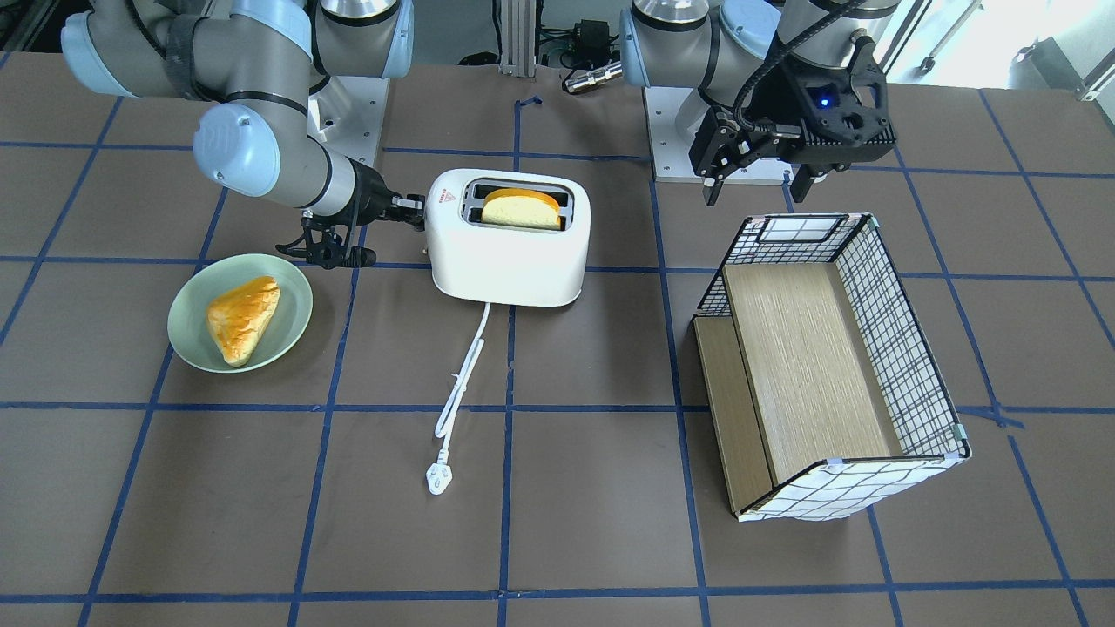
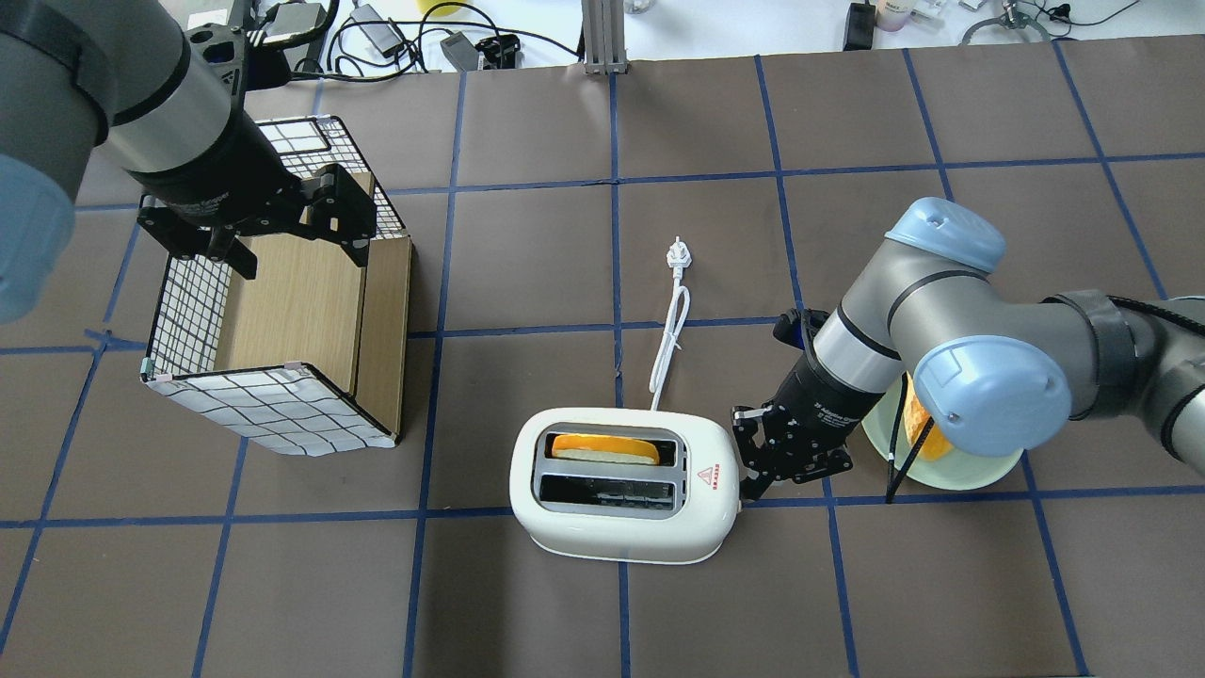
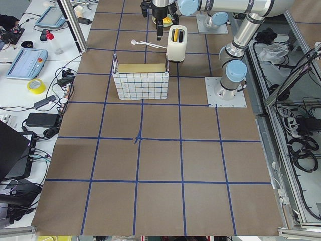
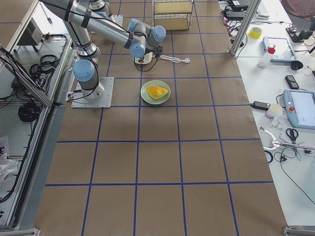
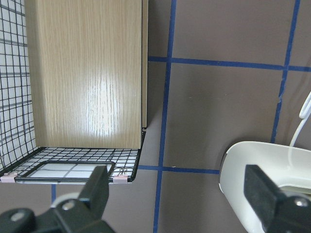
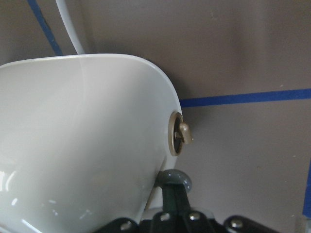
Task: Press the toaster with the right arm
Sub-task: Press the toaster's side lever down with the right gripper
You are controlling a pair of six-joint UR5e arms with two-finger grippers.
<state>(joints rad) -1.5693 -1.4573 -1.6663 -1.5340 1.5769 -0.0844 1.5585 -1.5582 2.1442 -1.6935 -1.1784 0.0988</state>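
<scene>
The white two-slot toaster (image 1: 510, 252) stands mid-table, with a yellow bread slice (image 1: 521, 209) in one slot. It also shows in the overhead view (image 2: 621, 527). My right gripper (image 1: 416, 209) is shut, and its tips are against the toaster's end, seen from overhead (image 2: 748, 485). In the right wrist view the closed fingertips (image 6: 167, 191) touch the grey lever (image 6: 174, 180), just below a beige knob (image 6: 181, 136). The white cord and plug (image 1: 437, 477) lie loose on the table. My left gripper (image 1: 756, 183) hangs open and empty above the basket's end.
A wire basket (image 1: 827, 366) with a wooden base stands upright by the left arm. A green plate (image 1: 187, 296) holding a piece of bread (image 1: 242, 318) sits beside the right arm's wrist. Blue tape lines cross the brown table.
</scene>
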